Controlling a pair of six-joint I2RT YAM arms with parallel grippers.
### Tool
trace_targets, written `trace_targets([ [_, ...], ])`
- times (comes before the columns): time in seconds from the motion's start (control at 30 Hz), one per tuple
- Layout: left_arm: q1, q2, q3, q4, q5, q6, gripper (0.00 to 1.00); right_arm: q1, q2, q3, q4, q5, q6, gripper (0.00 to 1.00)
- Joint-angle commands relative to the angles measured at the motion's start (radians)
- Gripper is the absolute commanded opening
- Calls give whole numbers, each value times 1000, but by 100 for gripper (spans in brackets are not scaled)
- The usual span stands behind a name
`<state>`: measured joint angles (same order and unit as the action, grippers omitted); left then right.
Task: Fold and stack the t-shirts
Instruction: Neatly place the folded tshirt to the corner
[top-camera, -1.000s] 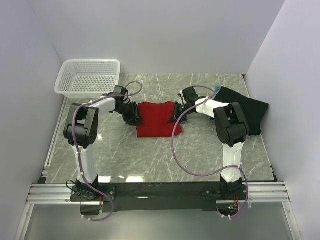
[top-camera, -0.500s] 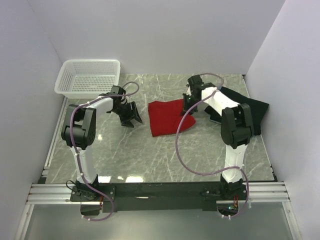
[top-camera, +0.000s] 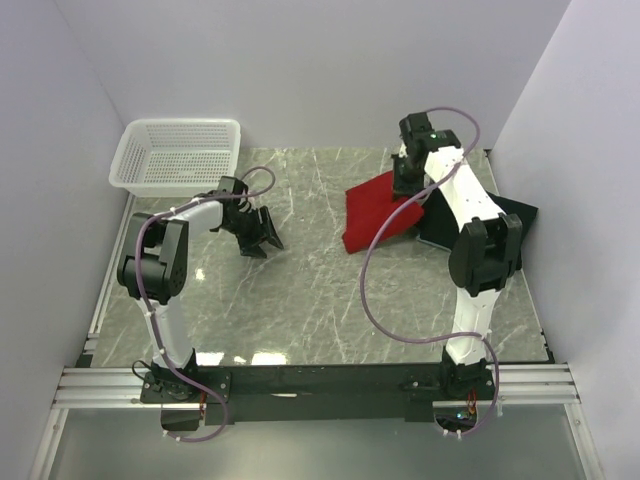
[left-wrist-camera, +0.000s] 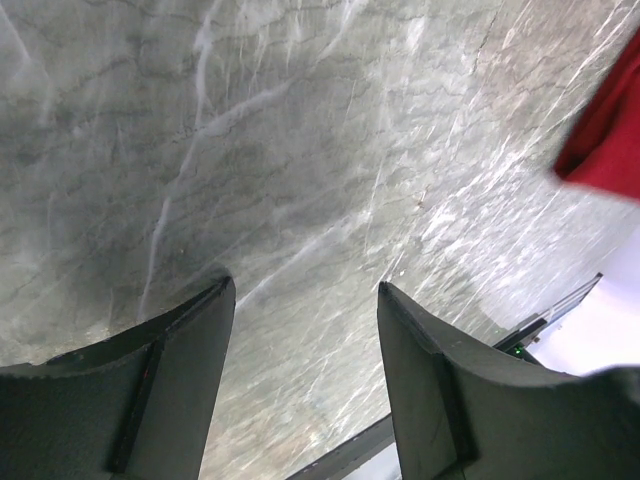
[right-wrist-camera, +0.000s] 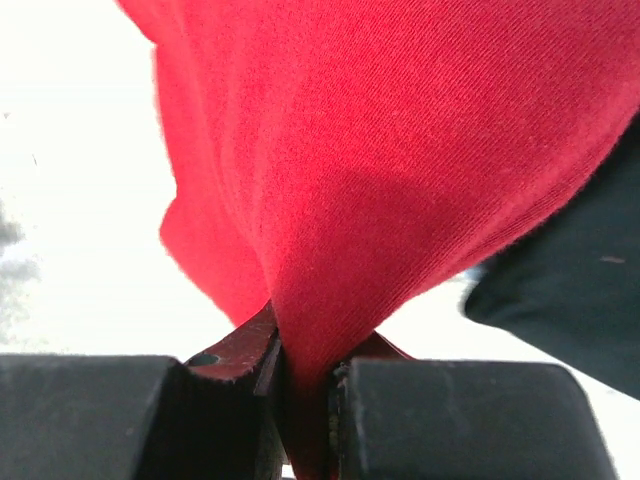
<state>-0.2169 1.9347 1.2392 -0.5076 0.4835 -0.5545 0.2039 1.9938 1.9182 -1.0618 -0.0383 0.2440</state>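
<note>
Already empty a second ago, my left fingers (left-wrist-camera: 150, 385) hang spread above the tabletop (top-camera: 300, 290), centre left. Farther, my right fingers (right-wrist-camera: 470, 420) clench the red t-shirt (top-camera: 375, 210), dragged upper right against the black t-shirt (top-camera: 490, 225). Stacking seems underway; next, lay it squarely atop.

white arm links (top-camera: 468, 320), black joints (top-camera: 150, 270), looping purple cables (top-camera: 364, 290), left hand (left-wrist-camera: 305, 290) with matte black fingers (left-wrist-camera: 450, 400)

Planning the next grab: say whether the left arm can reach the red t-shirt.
Probably, at a stretch: only bare table separates the open left end effector from the red t-shirt, which the right end effector holds.
</note>
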Motion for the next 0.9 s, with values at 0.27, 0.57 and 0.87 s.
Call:
trace_targets([
  [0.27, -1, -3, -96, 21, -14, -4, 66, -67, -26, 265, -145, 178, -81, 0],
  [0.57, -1, 0, -135, 30, -17, 4, 66, -153, -118, 254, -109, 92, -115, 0],
  [0.87, -2, 6, -149, 27, -10, 16, 66, -228, -208, 236, -79, -51, -137, 0],
])
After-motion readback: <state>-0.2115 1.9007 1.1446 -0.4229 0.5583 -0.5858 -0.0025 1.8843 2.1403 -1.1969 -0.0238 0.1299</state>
